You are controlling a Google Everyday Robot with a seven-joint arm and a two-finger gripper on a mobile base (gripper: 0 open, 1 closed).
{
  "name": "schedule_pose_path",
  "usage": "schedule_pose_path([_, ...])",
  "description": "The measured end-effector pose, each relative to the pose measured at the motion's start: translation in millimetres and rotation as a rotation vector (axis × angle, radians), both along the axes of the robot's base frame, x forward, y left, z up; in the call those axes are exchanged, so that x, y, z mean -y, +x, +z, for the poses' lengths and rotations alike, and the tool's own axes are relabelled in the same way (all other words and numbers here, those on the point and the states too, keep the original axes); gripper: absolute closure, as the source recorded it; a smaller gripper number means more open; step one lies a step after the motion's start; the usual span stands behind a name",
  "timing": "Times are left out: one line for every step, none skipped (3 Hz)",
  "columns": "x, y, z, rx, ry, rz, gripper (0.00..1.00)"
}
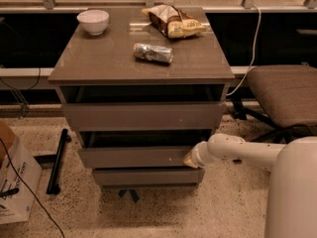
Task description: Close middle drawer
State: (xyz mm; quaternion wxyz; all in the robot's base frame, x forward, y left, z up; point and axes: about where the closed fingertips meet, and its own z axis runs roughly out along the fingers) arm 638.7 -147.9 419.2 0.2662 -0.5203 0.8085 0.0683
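The middle drawer (133,156) of the grey-brown cabinet (143,63) stands partly pulled out, with a dark gap above its flat front. My gripper (190,159) is at the end of the white arm (233,150) coming in from the right. It rests against the right end of the middle drawer's front. The taller top drawer (143,115) also sticks out, further than the middle one. The narrower bottom drawer front (146,176) shows just below the middle one.
On the cabinet top lie a white bowl (93,21), a foil-wrapped packet (153,52) and a chip bag (173,22). A padded chair (285,95) stands at the right. A cardboard box (15,177) and a black bar (57,160) are on the floor at the left.
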Motion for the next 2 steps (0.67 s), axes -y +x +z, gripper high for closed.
schedule_pose_path([-1.3, -0.6, -1.3, -0.002, 0.001, 0.002, 0.29])
schedule_pose_path([-3.6, -1.7, -3.6, -0.006, 0.002, 0.005, 0.0])
